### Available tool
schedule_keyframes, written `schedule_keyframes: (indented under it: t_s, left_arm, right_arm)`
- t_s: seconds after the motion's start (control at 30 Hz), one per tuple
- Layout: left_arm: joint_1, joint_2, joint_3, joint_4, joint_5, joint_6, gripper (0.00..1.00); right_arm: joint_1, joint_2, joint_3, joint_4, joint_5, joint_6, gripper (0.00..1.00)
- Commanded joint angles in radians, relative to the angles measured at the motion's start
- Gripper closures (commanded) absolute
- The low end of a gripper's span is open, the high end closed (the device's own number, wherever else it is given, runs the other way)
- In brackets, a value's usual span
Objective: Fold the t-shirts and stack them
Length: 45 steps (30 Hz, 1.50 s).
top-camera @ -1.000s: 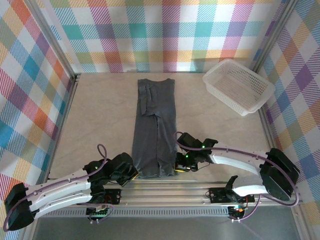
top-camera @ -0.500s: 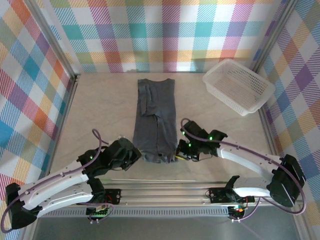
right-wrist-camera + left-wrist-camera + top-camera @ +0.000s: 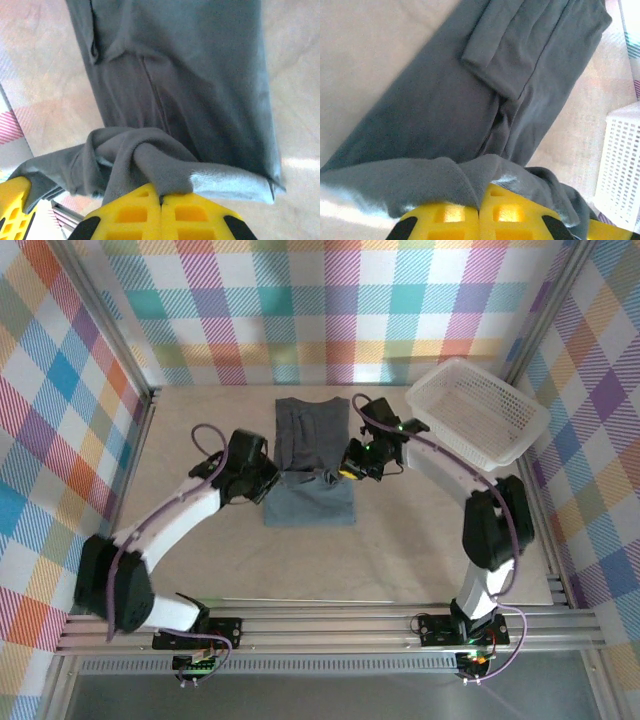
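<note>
The left jaws and the right jaws are each pressed together on a hem corner of the t-shirt (image 3: 311,502), one at either side edge. The t-shirt lies between and beneath the jaws as a short, lengthwise-folded bundle on the desk (image 3: 200,550). Its near end is doubled over and its collar end lies beyond the jaws.

Judged progress: side folds done; crosswise fold in hand, hem not yet laid down or released; stacking remains.

The white mesh basket (image 3: 480,412) stands outboard of the right jaws, clear of the cloth.

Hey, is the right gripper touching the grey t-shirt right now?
Touching. In the right wrist view the right gripper is shut on a bunched edge of the t-shirt, cloth pinched between its yellow fingers.
</note>
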Motion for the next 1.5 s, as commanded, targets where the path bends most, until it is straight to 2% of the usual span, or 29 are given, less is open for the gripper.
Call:
schedule_keyframes:
  t_s: [0.0, 0.03, 0.07, 0.1, 0.13, 0.17, 0.2, 0.3, 0.33, 0.43, 0.5, 0.6, 0.73, 0.93, 1.03, 1.27, 1.37, 1.47]
  left_arm:
    - [0.051, 0.143, 0.073, 0.091, 0.123, 0.088, 0.93]
    - [0.066, 0.194, 0.102, 0.110, 0.153, 0.097, 0.90]
    - [0.076, 0.237, 0.129, 0.113, 0.169, 0.115, 0.86]
    - [0.086, 0.279, 0.161, 0.112, 0.186, 0.142, 0.78]
    - [0.095, 0.322, 0.180, 0.122, 0.208, 0.167, 0.63]
    - [0.103, 0.345, 0.194, 0.110, 0.214, 0.186, 0.49]
    - [0.109, 0.350, 0.200, 0.091, 0.205, 0.210, 0.42]
    - [0.111, 0.212, 0.108, 0.072, 0.123, 0.247, 0.28]
    - [0.110, 0.136, 0.054, 0.056, 0.097, 0.234, 0.27]
    - [0.086, -0.070, -0.168, 0.094, 0.093, 0.134, 0.28]
    - [0.068, -0.140, -0.299, 0.141, 0.129, 0.052, 0.30]
    - [0.048, -0.193, -0.456, 0.284, 0.168, -0.074, 0.35]
    - [0.029, -0.152, -0.483, 0.294, 0.159, -0.100, 0.40]
    - [0.026, -0.011, -0.482, 0.428, 0.183, -0.119, 0.34]
    - [0.026, 0.040, -0.463, 0.470, 0.178, -0.111, 0.35]
    - [0.061, 0.124, -0.434, 0.523, 0.188, -0.090, 0.56]
    - [0.073, 0.136, -0.399, 0.529, 0.192, -0.078, 0.64]
    - [0.078, 0.147, -0.348, 0.525, 0.193, -0.055, 0.65]
  right_arm:
    - [-0.036, 0.108, 0.095, -0.041, -0.052, -0.048, 1.00]
    - [-0.048, 0.153, 0.122, -0.030, -0.071, -0.056, 0.95]
    - [-0.057, 0.200, 0.154, -0.038, -0.079, -0.070, 0.83]
    - [-0.066, 0.256, 0.209, -0.080, -0.061, -0.100, 0.73]
    - [-0.075, 0.301, 0.261, -0.123, -0.039, -0.135, 0.65]
    - [-0.082, 0.327, 0.287, -0.141, -0.035, -0.165, 0.61]
    - [-0.086, 0.328, 0.293, -0.131, -0.033, -0.201, 0.58]
    - [-0.087, 0.223, 0.231, -0.112, 0.035, -0.278, 0.48]
    - [-0.087, 0.168, 0.188, -0.111, 0.064, -0.292, 0.47]
    - [-0.084, 0.006, 0.002, -0.075, 0.082, -0.271, 0.46]
    - [-0.070, -0.080, -0.143, -0.017, 0.050, -0.224, 0.48]
    - [-0.035, -0.158, -0.335, 0.081, 0.004, -0.134, 0.49]
    - [0.005, -0.196, -0.486, 0.234, -0.047, -0.025, 0.48]
    - [0.031, -0.113, -0.523, 0.349, -0.097, 0.055, 0.48]
    - [0.032, -0.074, -0.511, 0.368, -0.097, 0.066, 0.49]
    - [0.032, 0.017, -0.439, 0.376, -0.088, 0.076, 0.52]
    - [0.032, 0.045, -0.401, 0.363, -0.077, 0.076, 0.59]
    - [0.032, 0.062, -0.374, 0.358, -0.071, 0.075, 0.67]
